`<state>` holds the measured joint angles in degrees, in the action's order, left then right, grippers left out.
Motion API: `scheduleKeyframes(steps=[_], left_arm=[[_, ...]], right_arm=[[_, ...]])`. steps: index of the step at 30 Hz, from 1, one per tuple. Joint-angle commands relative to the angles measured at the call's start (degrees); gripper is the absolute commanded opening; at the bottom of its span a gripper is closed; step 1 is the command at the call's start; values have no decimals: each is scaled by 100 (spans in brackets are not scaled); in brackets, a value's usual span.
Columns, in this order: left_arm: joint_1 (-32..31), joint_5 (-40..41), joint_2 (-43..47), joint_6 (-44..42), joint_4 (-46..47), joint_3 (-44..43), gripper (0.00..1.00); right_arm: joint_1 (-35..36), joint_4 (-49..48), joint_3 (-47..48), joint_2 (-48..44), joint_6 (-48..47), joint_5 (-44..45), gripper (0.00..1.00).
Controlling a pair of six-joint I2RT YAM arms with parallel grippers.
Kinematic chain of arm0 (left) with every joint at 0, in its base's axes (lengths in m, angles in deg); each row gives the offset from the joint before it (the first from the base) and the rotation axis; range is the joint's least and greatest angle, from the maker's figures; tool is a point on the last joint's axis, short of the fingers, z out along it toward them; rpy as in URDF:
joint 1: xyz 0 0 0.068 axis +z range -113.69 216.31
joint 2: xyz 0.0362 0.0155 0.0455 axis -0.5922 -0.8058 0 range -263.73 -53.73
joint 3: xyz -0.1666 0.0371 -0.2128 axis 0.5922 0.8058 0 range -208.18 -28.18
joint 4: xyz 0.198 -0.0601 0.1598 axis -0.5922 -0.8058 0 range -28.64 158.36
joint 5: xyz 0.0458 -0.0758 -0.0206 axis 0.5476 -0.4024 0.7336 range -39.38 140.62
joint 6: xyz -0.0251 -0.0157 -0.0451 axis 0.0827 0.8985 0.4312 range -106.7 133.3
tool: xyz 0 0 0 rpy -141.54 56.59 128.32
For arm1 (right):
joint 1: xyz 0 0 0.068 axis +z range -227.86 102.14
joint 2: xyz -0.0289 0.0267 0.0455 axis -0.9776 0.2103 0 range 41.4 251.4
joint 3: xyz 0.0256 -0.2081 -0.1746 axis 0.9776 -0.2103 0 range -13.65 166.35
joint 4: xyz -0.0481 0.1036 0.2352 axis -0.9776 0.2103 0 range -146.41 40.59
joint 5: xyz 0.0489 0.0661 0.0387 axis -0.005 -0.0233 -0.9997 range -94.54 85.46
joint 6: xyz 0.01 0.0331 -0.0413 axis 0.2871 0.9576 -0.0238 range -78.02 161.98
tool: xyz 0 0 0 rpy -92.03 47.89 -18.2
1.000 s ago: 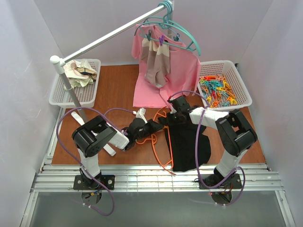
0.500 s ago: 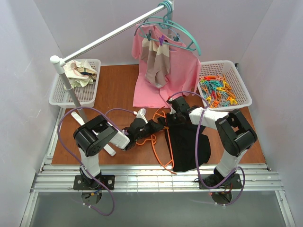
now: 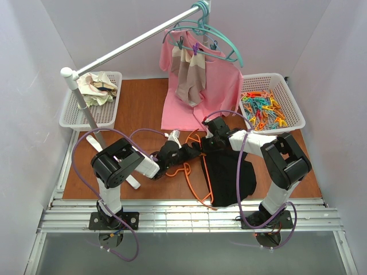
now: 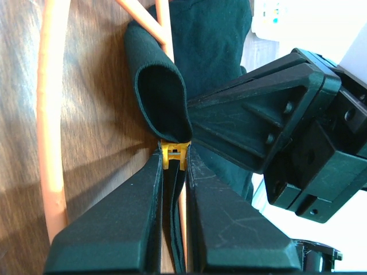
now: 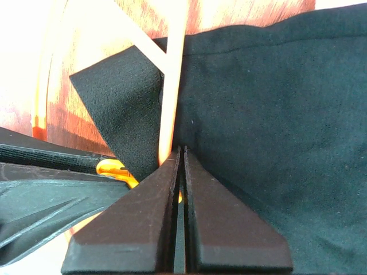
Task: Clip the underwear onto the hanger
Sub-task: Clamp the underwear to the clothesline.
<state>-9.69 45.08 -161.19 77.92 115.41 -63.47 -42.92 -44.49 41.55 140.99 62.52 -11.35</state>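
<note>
The black underwear (image 3: 229, 172) lies on the wooden table, draped over the orange hanger (image 3: 194, 182). My right gripper (image 3: 210, 141) is shut on the underwear's top edge (image 5: 258, 103), right beside the hanger's bar (image 5: 172, 86). Just to its left, my left gripper (image 3: 194, 150) is shut on a yellow clip (image 4: 174, 154). The clip's tip sits at a folded corner of the underwear (image 4: 163, 97) wrapped round the hanger bar (image 4: 162, 23). A strip of black cloth also runs between the left fingers (image 4: 120, 229). The yellow clip (image 5: 114, 170) shows at the left of the right wrist view.
A white basket (image 3: 291, 103) of coloured clips stands at the back right. Another white basket (image 3: 71, 114) with cloths is at the back left. A rack pole (image 3: 90, 120) rises near the left arm. A pink shirt (image 3: 218, 86) hangs on teal hangers (image 3: 221, 43).
My left gripper has moved right with the clip, closing up to the right gripper and the underwear's corner. The hanger shifted slightly. The right gripper has stayed put.
</note>
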Motion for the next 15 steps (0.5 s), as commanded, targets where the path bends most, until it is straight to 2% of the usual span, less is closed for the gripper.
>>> scheduleKeyframes(steps=[1,12,13,15], left_arm=[[-67,149,-12,-204,-546,-242,0],[-85,264,120,-406,-1294,-532,1],[-85,264,129,-415,-1312,-549,8],[-85,282,146,-433,-1356,-558,14]], right_arm=[[127,205,-88,25,-49,-277,1],[127,275,-36,69,-50,-242,1],[127,293,-27,69,-41,-225,1],[119,302,-18,52,-49,-207,4]])
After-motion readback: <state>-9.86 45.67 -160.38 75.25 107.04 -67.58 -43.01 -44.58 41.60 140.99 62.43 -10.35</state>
